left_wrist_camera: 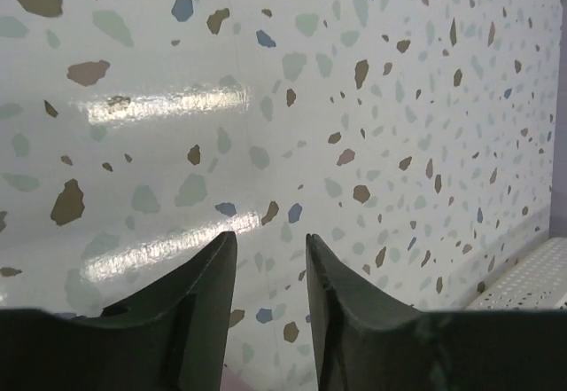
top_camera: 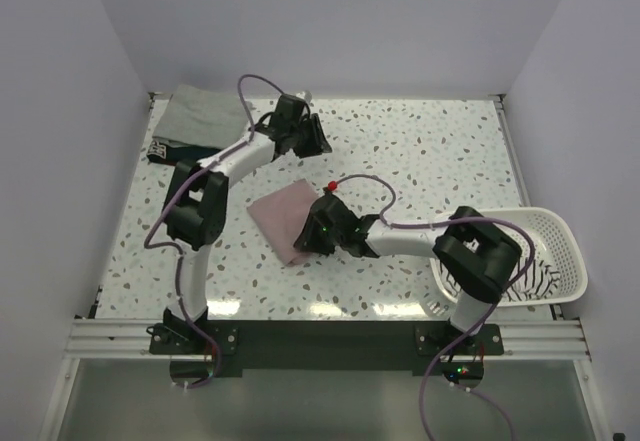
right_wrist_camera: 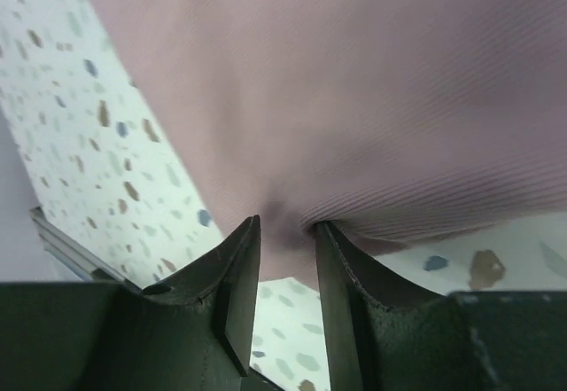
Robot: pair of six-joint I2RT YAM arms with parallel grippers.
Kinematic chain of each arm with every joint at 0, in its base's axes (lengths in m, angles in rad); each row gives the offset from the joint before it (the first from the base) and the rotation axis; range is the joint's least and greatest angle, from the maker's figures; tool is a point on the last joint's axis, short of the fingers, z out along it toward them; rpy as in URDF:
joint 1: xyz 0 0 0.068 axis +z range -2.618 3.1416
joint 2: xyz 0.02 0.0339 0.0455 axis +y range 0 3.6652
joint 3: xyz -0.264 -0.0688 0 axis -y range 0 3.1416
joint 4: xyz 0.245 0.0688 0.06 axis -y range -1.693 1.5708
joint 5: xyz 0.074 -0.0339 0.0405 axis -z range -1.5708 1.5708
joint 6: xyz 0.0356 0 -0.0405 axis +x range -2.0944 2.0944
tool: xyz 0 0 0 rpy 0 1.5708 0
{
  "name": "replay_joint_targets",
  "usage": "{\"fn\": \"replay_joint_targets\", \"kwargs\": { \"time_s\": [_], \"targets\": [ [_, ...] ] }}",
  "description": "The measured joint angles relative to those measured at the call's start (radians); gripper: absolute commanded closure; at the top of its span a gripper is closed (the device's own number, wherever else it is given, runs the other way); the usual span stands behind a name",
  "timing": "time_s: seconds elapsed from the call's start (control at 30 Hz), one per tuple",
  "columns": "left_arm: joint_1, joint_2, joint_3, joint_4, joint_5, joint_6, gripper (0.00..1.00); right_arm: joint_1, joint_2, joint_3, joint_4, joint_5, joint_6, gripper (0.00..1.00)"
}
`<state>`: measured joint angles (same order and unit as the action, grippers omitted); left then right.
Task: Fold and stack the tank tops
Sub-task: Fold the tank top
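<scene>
Two of four tops appear folded | pink top (top_camera: 283, 217) laid at table (top_camera: 430, 161) centre, edge at open right tool (top_camera: 318, 233) | left tool (top_camera: 300, 139) slightly apart, empty, held over bare table | grey-green top (top_camera: 205, 111), navy top (top_camera: 168, 151) at far-left corner, striped top (top_camera: 540, 279) in basket (top_camera: 575, 261) | stacking judged begun

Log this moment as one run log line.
right end effector: open at pink tank top edge | left end effector: open over table | grey-green top: far-left corner | striped top: in basket

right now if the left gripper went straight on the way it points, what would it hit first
Likely the bare terrazzo tabletop: the left gripper points at it, with nothing visible between.
</scene>
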<state>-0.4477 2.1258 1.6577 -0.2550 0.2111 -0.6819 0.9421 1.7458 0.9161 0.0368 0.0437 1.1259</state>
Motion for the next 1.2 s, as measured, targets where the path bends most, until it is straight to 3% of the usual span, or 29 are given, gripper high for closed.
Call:
{"fn": "replay_joint_targets", "kwargs": {
  "time_s": [0.1,0.2,0.37,0.5,0.7,0.97,1.1,1.17,1.2],
  "targets": [
    [0.008,-0.1,-0.017,-0.043,-0.063,0.005,0.47,0.0,-0.01,0.042,-0.015,0.008,-0.012,0.62],
    [0.033,-0.332,-0.174,-0.072,-0.17,-0.041,0.34,0.0,-0.047,0.065,-0.059,0.01,-0.048,0.59],
    [0.078,-0.811,-0.546,-0.069,-0.322,-0.199,0.33,0.0,-0.119,0.124,-0.207,0.023,-0.162,0.55],
    [0.077,-0.994,-0.808,-0.062,-0.327,-0.31,0.31,0.0,-0.123,0.23,-0.341,0.08,-0.311,0.55],
    [0.078,-0.954,-1.092,-0.036,-0.24,-0.398,0.25,0.003,-0.021,0.331,-0.373,0.092,-0.522,0.56],
    [0.078,-0.903,-1.186,0.119,-0.147,-0.428,0.23,0.114,0.078,0.319,-0.388,0.134,-0.644,0.55],
    [0.08,-0.874,-1.202,0.208,-0.109,-0.441,0.24,0.168,0.099,0.319,-0.389,0.172,-0.666,0.63],
    [0.081,-0.85,-1.202,0.248,-0.093,-0.444,0.26,0.173,0.102,0.299,-0.381,0.184,-0.669,0.71],
    [0.082,-0.842,-1.202,0.259,-0.089,-0.445,0.27,0.172,0.102,0.284,-0.38,0.193,-0.669,0.81]
  ]
}}
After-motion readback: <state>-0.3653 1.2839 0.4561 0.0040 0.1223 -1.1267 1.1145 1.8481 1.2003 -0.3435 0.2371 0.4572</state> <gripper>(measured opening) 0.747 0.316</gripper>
